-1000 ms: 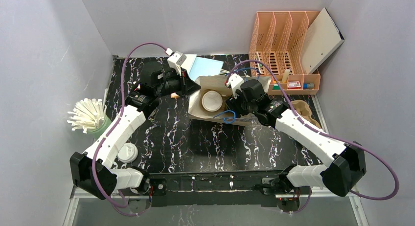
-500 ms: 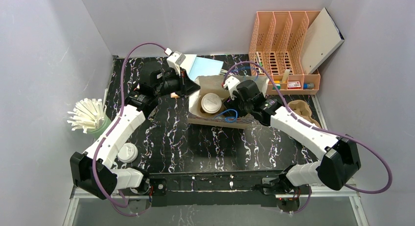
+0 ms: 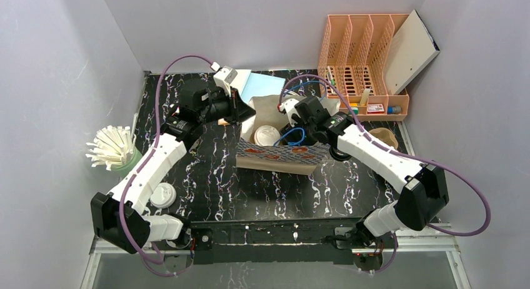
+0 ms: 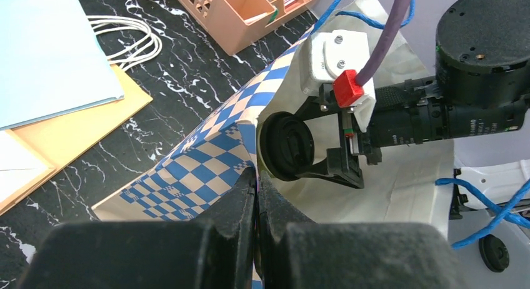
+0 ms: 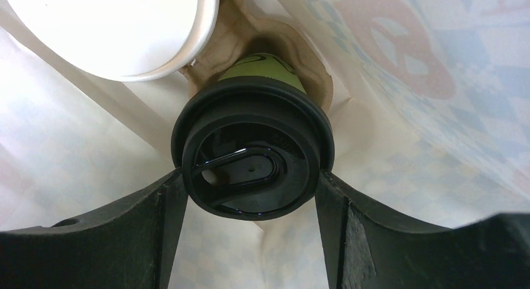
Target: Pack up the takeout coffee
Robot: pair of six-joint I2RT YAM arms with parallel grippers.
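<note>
My L gripper [image 4: 256, 195] pinches bag [image 4: 206, 157] rim at 10 o'clock, holding mouth open so R gripper [image 5: 250, 176], clamped on takeout coffee [image 5: 253, 145] lid, can seat it w/ white-lid cup [image 5: 119, 26] at 11.

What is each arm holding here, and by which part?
The left gripper pinches the paper bag by its rim; the right gripper holds the takeout coffee inside it by the black lid, a finger on each side.
</note>
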